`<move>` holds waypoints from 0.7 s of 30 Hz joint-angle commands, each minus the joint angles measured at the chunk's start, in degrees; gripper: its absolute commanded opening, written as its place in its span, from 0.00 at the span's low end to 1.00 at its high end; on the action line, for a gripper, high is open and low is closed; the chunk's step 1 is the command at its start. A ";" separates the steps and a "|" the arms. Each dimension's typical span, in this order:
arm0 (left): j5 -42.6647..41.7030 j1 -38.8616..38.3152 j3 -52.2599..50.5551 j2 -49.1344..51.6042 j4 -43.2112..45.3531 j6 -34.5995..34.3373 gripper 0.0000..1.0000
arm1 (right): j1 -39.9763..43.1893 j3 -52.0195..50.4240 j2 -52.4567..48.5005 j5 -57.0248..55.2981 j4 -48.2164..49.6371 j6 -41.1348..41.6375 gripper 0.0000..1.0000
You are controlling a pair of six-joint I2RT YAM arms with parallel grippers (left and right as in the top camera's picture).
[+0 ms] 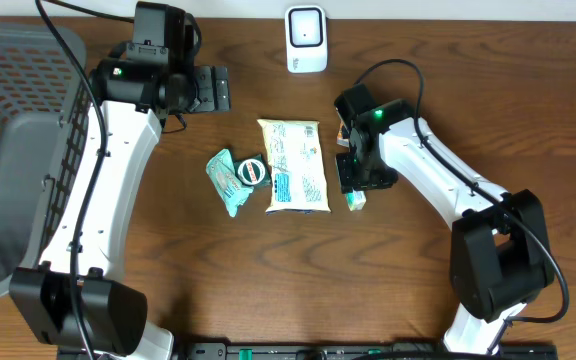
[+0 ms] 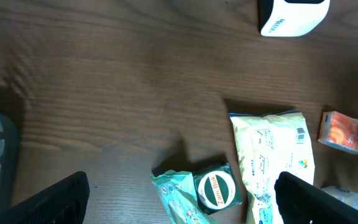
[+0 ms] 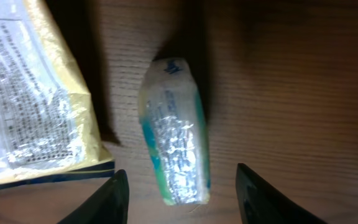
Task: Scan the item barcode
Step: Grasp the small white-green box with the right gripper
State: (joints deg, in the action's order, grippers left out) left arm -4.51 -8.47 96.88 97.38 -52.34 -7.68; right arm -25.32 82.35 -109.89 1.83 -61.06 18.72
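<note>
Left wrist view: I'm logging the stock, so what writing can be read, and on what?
Nothing reads surely.
Round lid: red letters, blurred.
Yellow packet: small print and barcode, too small.
White scanner: blue mark, blurred.

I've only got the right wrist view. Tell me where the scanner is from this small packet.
Observer: The white scanner stands at the far edge of the table, beyond the yellow packet that lies left of the small packet.
Operator: Report the left tool.
Observer: The left tool hangs open, holding nothing, left of the scanner.
Operator: Name whatever else lies close.
Observer: An orange packet lies on the small packet's scanner side, beside the right arm.
</note>
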 commanded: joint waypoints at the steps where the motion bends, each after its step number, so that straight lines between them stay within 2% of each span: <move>1: 0.52 0.04 0.52 -0.44 -0.22 -0.50 0.94 | -0.13 0.79 0.37 -2.34 0.11 1.20 0.52; 6: 0.52 0.04 0.52 -0.35 -0.37 -0.52 0.94 | -0.28 -0.59 0.31 0.13 3.41 -3.23 0.54; 12: 0.52 0.04 0.52 -0.35 -0.37 -0.50 0.94 | -0.02 -3.48 0.24 0.96 6.73 -3.85 0.48; 17: 0.52 0.04 0.52 -0.35 -0.35 -0.52 0.94 | 0.20 -5.46 0.24 1.99 8.68 -5.64 0.42; 21: 0.52 0.04 0.52 -0.35 -0.35 -0.50 0.94 | 0.22 -6.03 0.24 2.21 8.55 -7.04 0.29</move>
State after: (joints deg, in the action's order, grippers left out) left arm -4.51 -8.47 96.88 97.38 -52.49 -7.68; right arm -25.32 76.73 -109.89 3.31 -52.49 13.21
